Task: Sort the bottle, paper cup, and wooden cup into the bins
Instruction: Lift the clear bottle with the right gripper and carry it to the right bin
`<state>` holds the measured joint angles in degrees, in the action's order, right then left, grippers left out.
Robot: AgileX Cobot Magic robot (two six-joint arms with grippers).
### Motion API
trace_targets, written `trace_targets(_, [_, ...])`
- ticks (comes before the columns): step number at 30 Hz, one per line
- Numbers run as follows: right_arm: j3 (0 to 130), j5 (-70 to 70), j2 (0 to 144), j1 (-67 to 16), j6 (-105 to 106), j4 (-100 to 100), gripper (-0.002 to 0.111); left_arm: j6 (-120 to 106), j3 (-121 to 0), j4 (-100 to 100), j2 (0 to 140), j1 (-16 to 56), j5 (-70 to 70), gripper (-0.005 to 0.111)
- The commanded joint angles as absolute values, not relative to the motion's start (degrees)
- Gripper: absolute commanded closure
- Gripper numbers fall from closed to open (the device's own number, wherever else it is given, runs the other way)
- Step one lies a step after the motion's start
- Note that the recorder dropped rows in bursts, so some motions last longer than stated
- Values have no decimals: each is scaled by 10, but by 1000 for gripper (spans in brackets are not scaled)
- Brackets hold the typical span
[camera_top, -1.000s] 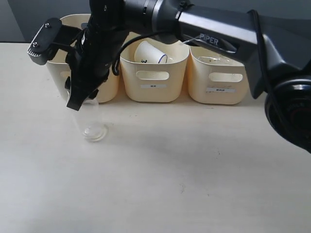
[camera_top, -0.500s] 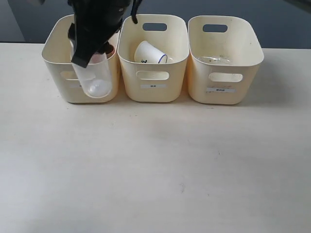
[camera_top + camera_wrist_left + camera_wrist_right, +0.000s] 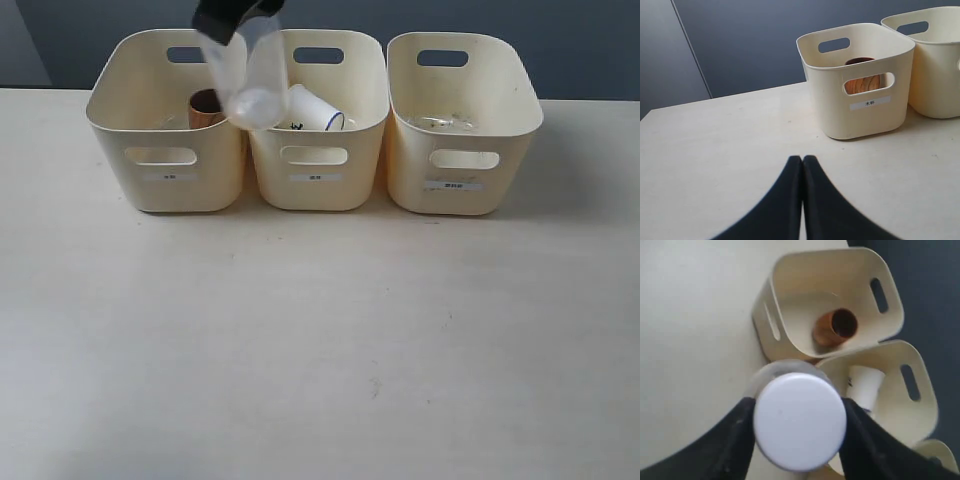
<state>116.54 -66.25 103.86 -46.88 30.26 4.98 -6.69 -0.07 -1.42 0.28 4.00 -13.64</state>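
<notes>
Lifting the bottle off the surface | right gripper jaws clamped on it, left gripper jaws together | you've now carried it over the bins; both cups already sorted.

Closed left claw; wooden cup inside nearest bin.

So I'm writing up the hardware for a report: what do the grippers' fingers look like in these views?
The left gripper has two matte black fingers, smooth and curved, broad near the camera and tapering to slim tips. The right gripper shows the same plain matte black fingers with rounded edges. In the exterior view only a black piece of it shows. No cables, markings or labels are visible.
</notes>
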Motion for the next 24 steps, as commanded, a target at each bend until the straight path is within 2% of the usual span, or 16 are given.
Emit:
trace_targets(1, [1167, -697, 1014, -466, 257, 145, 109, -66, 0, -13, 0, 42, -137, 107])
trace_targets(6, [1167, -700, 998, -442, 247, 153, 109, -66, 0, -13, 0, 42, -137, 107])
trace_targets(15, [1145, -695, 994, -325, 195, 150, 109, -66, 0, -13, 0, 42, -137, 107])
trace_targets(24, [1057, -568, 996, -229, 195, 91, 109, -66, 0, -13, 0, 42, -137, 107])
